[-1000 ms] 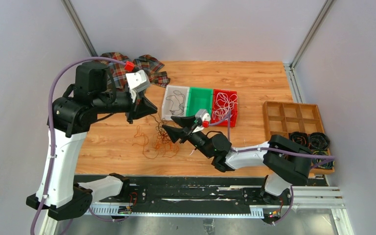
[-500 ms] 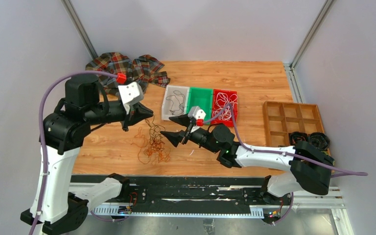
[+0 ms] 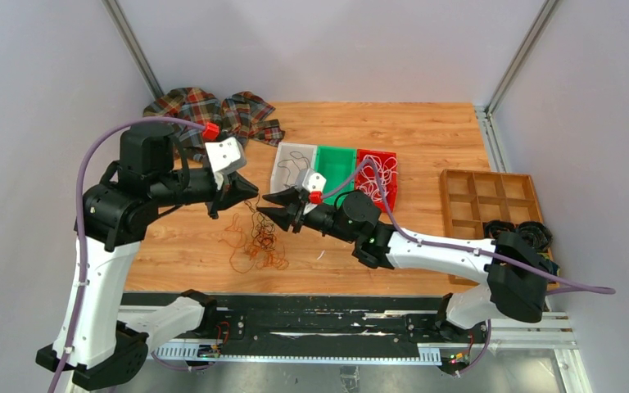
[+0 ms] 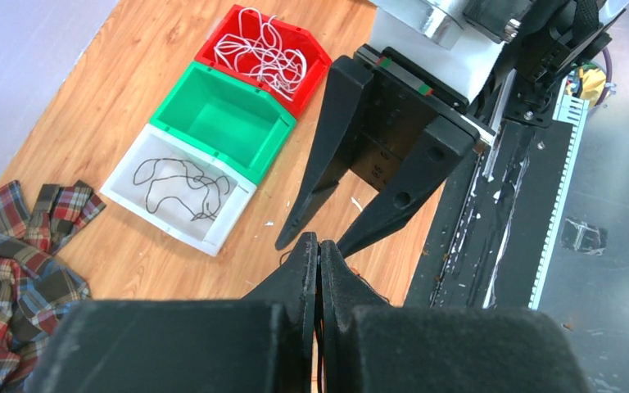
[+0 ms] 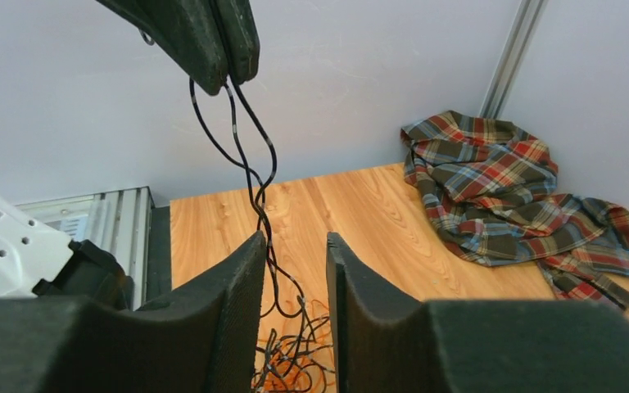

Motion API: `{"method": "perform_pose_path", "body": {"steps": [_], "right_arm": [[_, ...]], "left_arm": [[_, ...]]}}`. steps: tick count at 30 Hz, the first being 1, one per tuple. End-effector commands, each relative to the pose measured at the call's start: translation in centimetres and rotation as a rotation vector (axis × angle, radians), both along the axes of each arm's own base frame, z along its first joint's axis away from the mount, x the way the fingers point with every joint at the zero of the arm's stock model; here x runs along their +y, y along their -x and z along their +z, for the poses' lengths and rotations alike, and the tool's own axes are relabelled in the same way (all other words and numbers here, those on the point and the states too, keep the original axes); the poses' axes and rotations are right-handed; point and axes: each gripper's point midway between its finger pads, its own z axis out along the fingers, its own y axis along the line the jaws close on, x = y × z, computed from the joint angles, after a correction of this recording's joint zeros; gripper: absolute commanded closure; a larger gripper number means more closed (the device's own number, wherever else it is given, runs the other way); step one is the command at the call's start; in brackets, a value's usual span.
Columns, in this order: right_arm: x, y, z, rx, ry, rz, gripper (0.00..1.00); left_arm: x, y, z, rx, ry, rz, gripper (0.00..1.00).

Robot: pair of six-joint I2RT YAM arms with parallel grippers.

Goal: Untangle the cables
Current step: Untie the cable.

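Left hand [image 5: 223, 41] is seen pinched tight on a black cable [image 5: 255, 176], well up off the surface [image 3: 426, 139]. The cable is hung from those closed fingertips in a couple of loosely twisted strands and run straight down into the messy pile of orange-brown cables [image 3: 255, 246], which is spread on the wood just below the two hands.

Right hand [image 5: 295, 254] is held with its fingers apart, and the dangling black strands are passed down through that gap, close along the inner face of one finger. Whether that finger is actually touched can't be told. From overhead the two hands are seen pointed tip to tip, nearly meeting above the pile.

Just past them three little bins are lined up side by side:
- a white bin [image 4: 160, 223] with a thin black strand [image 4: 182, 184] looped inside
- a green bin [image 4: 229, 115] in the middle
- a red bin [image 4: 307, 70] with white cables [image 4: 258, 49] heaped in it

A plaid cloth [image 3: 205, 106] is crumpled at the far left corner. Over on the right a divided wooden tray [image 3: 459, 184] is set at the edge, with dark rolled coils [image 3: 532, 236] tucked into its nearer compartments.
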Motion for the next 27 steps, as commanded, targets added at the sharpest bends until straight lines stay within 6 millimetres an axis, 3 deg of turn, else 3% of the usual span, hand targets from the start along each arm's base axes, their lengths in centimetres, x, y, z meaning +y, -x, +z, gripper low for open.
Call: {"method": "perform_pose_path", "body": {"steps": [1, 5, 10, 12, 15, 17, 22, 27], "right_arm": [[0.2, -0.8, 1.9, -0.025, -0.023, -0.027, 0.75], [0.1, -1.4, 2.7, -0.023, -0.046, -0.056, 0.94], [1.0, -1.5, 3.2, 0.007, -0.042, -0.043, 0.93], [0.8, -1.4, 3.2, 0.009, -0.048, -0.045, 0.86], [0.5, -0.4, 3.4, 0.007, -0.061, 0.001, 0.58], [0.3, -0.1, 3.3, 0.011, -0.036, 0.010, 0.51], [-1.9, -0.6, 2.3, -0.002, 0.036, -0.073, 0.45], [-2.2, 1.3, 2.1, -0.052, 0.125, 0.026, 0.46]], "left_arm": [[-0.1, 0.2, 0.7, -0.039, 0.015, -0.011, 0.99], [-0.1, 0.5, 0.4, -0.034, 0.015, -0.022, 0.99], [-0.3, 0.4, 0.2, -0.023, 0.017, -0.029, 0.99], [-0.2, 0.5, 0.3, -0.036, 0.014, -0.031, 1.00], [0.0, 0.4, 0.2, -0.060, 0.000, -0.027, 1.00], [0.2, 0.3, 0.2, -0.074, -0.010, -0.023, 1.00], [0.4, 0.2, 0.0, -0.088, -0.022, -0.016, 1.00], [0.3, 0.0, -0.7, -0.066, -0.030, -0.021, 1.00]]}}
